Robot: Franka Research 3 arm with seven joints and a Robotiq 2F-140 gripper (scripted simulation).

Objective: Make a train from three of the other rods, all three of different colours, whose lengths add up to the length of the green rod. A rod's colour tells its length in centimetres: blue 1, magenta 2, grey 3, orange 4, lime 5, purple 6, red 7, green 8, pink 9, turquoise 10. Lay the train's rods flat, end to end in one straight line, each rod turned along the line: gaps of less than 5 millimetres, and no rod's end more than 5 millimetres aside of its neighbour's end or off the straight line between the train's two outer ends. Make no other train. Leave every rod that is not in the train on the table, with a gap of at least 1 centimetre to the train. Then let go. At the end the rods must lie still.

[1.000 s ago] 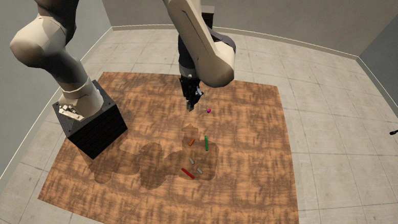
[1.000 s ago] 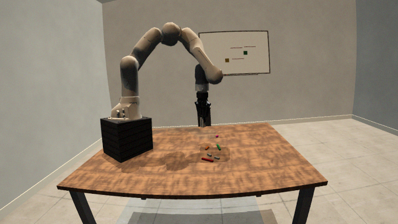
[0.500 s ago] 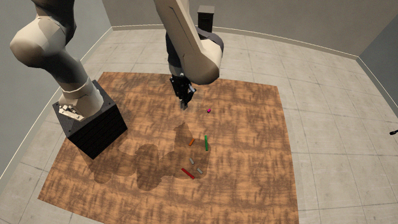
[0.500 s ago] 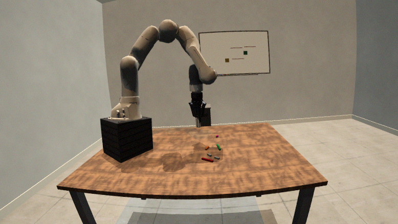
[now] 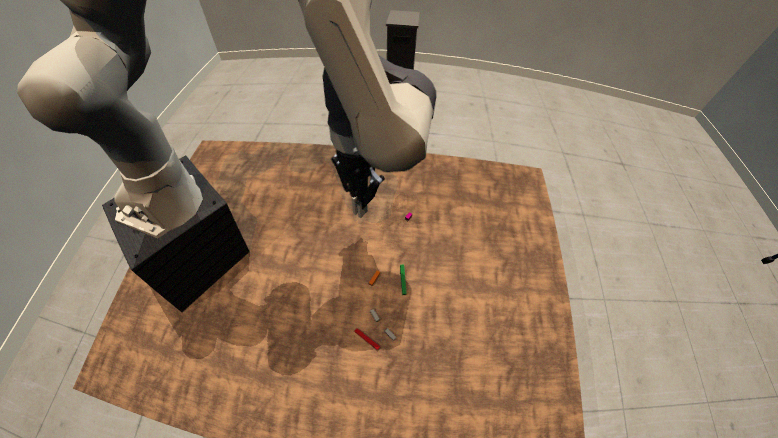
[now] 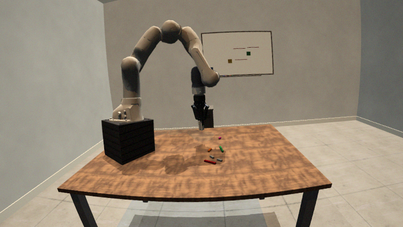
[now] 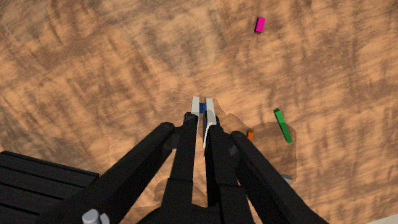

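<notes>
My gripper [image 5: 361, 209] hangs well above the far middle of the wooden table, also in the exterior view [image 6: 201, 127]. It is shut on a small blue rod [image 7: 202, 107], seen between the fingertips in the wrist view. A magenta rod [image 5: 408, 216] lies on the table to its right. Nearer the front lie an orange rod [image 5: 374, 278], the green rod [image 5: 402, 279], two grey rods [image 5: 374, 315] [image 5: 389, 334] and a red rod [image 5: 367, 338], all apart from each other. The wrist view shows the magenta rod [image 7: 260, 24], the green rod [image 7: 283, 125] and part of the orange rod [image 7: 250, 134].
The arm's black pedestal [image 5: 179, 244] stands on the table's left side. A dark box [image 5: 401, 38] stands on the floor behind the table. A whiteboard [image 6: 237, 53] hangs on the back wall.
</notes>
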